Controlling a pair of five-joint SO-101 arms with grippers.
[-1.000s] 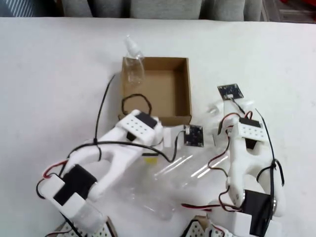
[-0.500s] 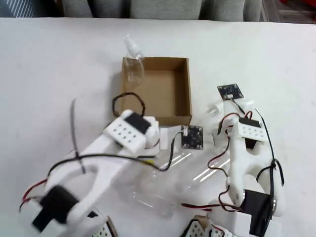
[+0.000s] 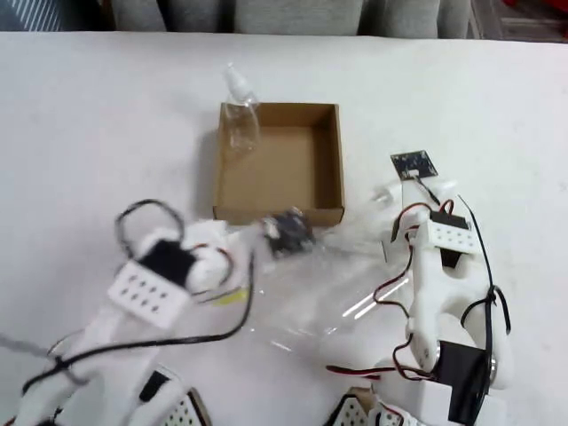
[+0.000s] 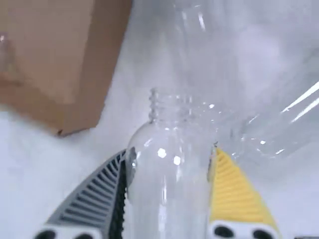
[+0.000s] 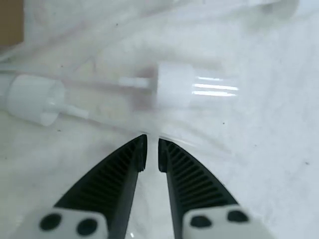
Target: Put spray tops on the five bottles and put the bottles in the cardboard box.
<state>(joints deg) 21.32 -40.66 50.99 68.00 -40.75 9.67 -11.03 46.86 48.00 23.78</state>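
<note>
White table point(image 3: 89, 106), grey seating point(image 3: 293, 16), left end effector point(image 4: 170, 158) clamping bottle point(image 4: 172, 127), right end effector point(image 5: 151, 149) together

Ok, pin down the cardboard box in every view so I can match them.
High view: cardboard box at the picture's middle, open side up.
Left wrist view: its brown wall at a picture corner, beyond the neck of the gripped bottle.
Right wrist view: a brown sliver at the picture's edge, past the spray tops.
Shared landmark: the white table.
</note>
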